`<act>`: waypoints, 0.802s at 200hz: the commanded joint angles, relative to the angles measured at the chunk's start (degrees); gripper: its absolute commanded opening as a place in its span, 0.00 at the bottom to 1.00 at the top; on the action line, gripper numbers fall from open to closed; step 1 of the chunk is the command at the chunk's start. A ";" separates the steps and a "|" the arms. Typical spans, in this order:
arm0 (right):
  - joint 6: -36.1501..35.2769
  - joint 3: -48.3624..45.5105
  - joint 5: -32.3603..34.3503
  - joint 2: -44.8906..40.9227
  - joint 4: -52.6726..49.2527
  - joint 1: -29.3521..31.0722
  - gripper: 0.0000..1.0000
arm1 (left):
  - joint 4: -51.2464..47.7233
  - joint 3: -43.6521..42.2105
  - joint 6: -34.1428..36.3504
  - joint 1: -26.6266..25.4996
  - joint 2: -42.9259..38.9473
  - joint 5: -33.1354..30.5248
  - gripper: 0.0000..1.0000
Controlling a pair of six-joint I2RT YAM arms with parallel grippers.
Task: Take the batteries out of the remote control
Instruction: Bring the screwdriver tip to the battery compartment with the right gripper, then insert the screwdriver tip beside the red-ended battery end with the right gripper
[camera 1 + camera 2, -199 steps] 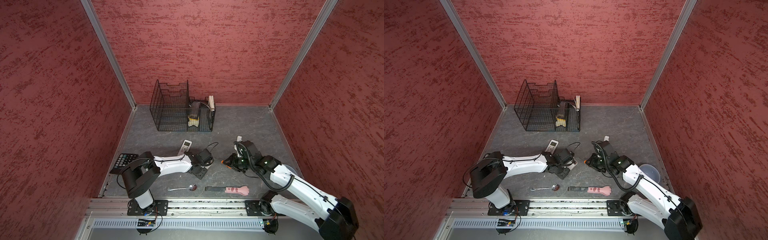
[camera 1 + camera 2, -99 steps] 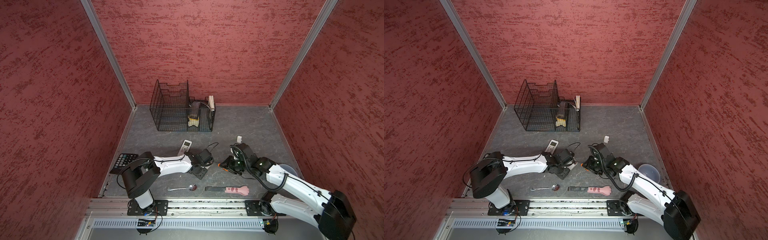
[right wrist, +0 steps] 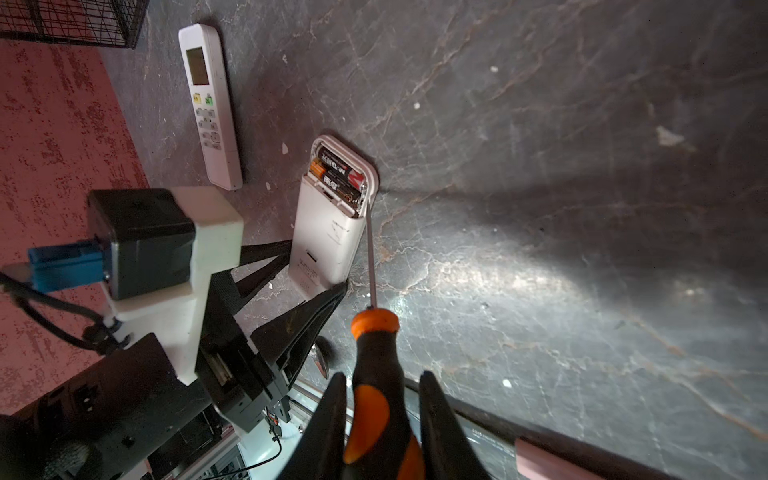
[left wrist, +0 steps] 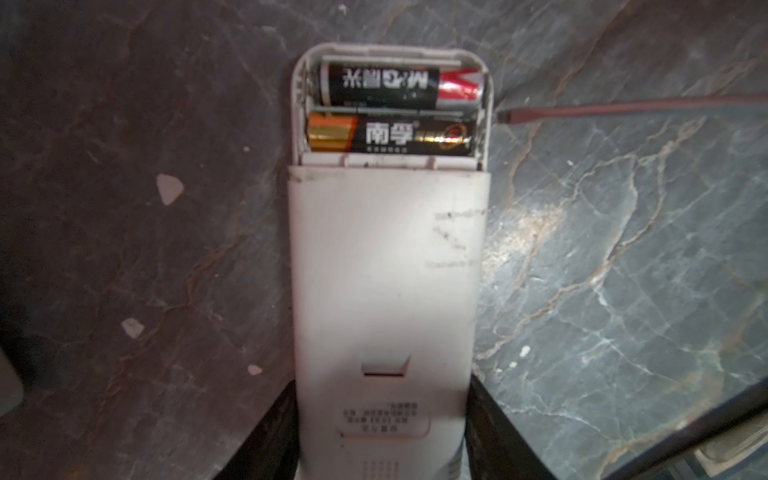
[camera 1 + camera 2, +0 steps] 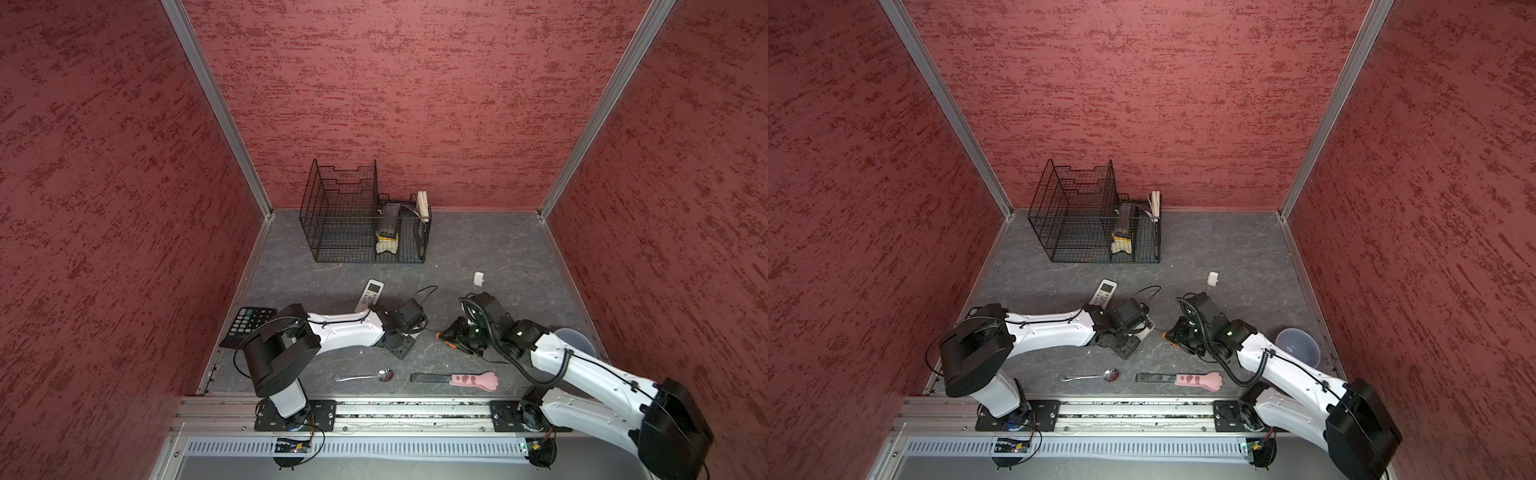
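Grey marbled tabletop (image 5: 498, 249) lay between red walls, with a calculator (image 5: 249, 324) at its left edge. Beside it the left gripper (image 4: 380, 390) had not shifted, pinching the white remote control (image 4: 382, 270), which lay flat on the surface with its back side up. Two batteries (image 4: 390, 135) sat side by side in its open compartment. The screwdriver (image 3: 376, 374), clamped by its orange-and-black handle in the right gripper (image 3: 382, 376), had come down since a second earlier, so its tip met the compartment's rim by the gold-ended battery. That arm's move uncovered the rest of a small white piece (image 5: 478, 278) farther back.
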 commanded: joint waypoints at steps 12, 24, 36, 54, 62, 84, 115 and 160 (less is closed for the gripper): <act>2.63 -0.90 1.59 -1.04 2.91 0.34 0.00 | 2.60 -1.45 0.52 -1.61 1.66 3.92 0.52; 2.67 -0.84 1.67 -1.17 3.00 0.45 0.00 | 2.68 -1.48 0.60 -1.61 1.66 3.85 0.52; 2.67 -0.75 1.76 -1.45 2.76 0.40 0.00 | 2.75 -1.44 0.62 -1.61 1.66 3.90 0.52; 2.67 -0.57 2.08 -1.78 1.97 0.43 0.00 | 2.76 -1.42 0.61 -1.60 1.76 4.01 0.52; 2.67 -0.57 2.12 -1.83 1.86 0.37 0.00 | 2.75 -1.41 0.61 -1.60 1.75 4.09 0.52; 2.80 -0.75 2.49 -1.92 1.94 0.46 0.00 | 2.89 -1.52 0.61 -1.70 1.66 4.19 0.52; 2.85 -1.31 2.50 -1.65 2.38 0.48 0.00 | 2.76 -1.42 0.61 -1.72 1.72 4.22 0.52; 3.26 -2.67 2.53 -1.85 3.08 0.40 0.00 | 2.71 -1.42 0.61 -1.87 1.75 4.45 0.52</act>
